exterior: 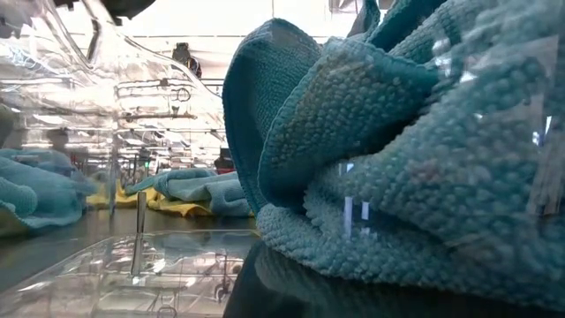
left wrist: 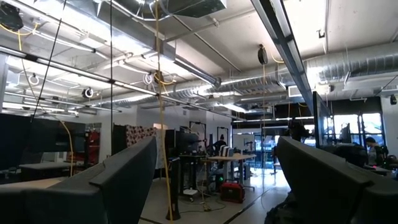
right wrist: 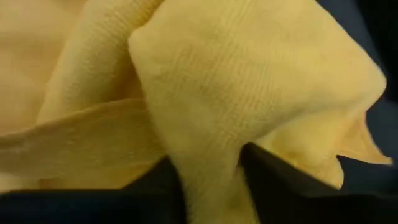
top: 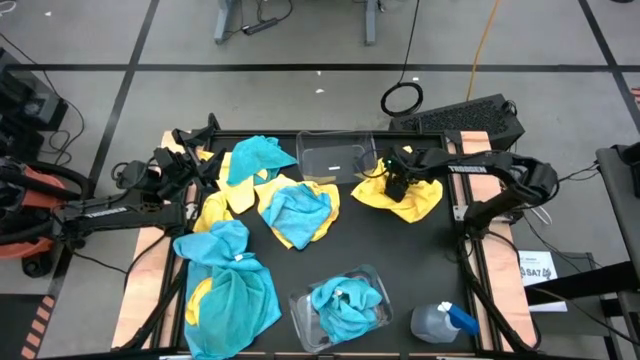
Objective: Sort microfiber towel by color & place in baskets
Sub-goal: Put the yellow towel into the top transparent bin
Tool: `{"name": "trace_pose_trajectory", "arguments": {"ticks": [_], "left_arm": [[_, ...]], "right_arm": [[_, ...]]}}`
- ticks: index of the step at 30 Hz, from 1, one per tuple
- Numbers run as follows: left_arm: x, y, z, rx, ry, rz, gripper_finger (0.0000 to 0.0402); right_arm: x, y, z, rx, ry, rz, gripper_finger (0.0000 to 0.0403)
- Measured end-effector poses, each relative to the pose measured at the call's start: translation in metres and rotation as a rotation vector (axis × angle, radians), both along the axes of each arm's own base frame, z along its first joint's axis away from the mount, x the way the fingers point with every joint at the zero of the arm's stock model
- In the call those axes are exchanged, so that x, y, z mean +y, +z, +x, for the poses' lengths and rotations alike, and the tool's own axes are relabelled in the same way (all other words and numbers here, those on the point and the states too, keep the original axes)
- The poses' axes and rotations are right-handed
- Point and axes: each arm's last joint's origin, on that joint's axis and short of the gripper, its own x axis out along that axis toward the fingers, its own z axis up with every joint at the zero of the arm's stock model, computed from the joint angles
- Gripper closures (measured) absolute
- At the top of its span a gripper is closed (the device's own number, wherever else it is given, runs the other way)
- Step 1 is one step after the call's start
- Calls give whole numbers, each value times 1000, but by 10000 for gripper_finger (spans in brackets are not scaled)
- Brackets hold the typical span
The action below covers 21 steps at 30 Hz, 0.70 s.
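Observation:
A yellow microfiber towel (top: 412, 197) lies crumpled on the black table right of the empty clear basket (top: 335, 158). My right gripper (top: 397, 185) stands on it, shut on a raised fold (right wrist: 208, 168). A second clear basket (top: 340, 305) near the front edge holds a turquoise towel (exterior: 397, 159). More yellow and turquoise towels (top: 270, 195) lie heaped across the table's left half. My left gripper (top: 195, 140) waits at the far left, raised over the heap, open (left wrist: 214, 180), with only the room between its fingers. My right gripper pinches a raised fold of the yellow towel (right wrist: 208, 180) between its two fingers (right wrist: 165, 183), more than one layer. The fingers come steeply from above. The rest of the towel (top: 425, 200) lies slack on the table around them.
A clear spray bottle with a blue trigger (top: 445, 322) lies at the front right corner. A large turquoise towel (top: 232, 285) covers the front left. Bare black table (top: 400, 255) shows between the yellow towel and the near basket.

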Motion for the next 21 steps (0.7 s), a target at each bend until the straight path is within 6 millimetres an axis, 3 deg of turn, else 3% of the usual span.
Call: {"name": "trace_pose_trajectory", "arguments": {"ticks": [2, 3, 9, 21], "left_arm": [[0, 0, 0, -1, 0, 0, 66], [0, 0, 0, 0, 0, 0, 66], [0, 0, 0, -1, 0, 0, 66], [0, 0, 0, -1, 0, 0, 66]], "right_arm": [[3, 7, -1, -24, 8, 3, 366], [4, 12, -1, -38, 13, 1, 383], [16, 61, -3, -153, 18, -57, 398], [46, 194, -12, -610, 114, -276, 402]]}}
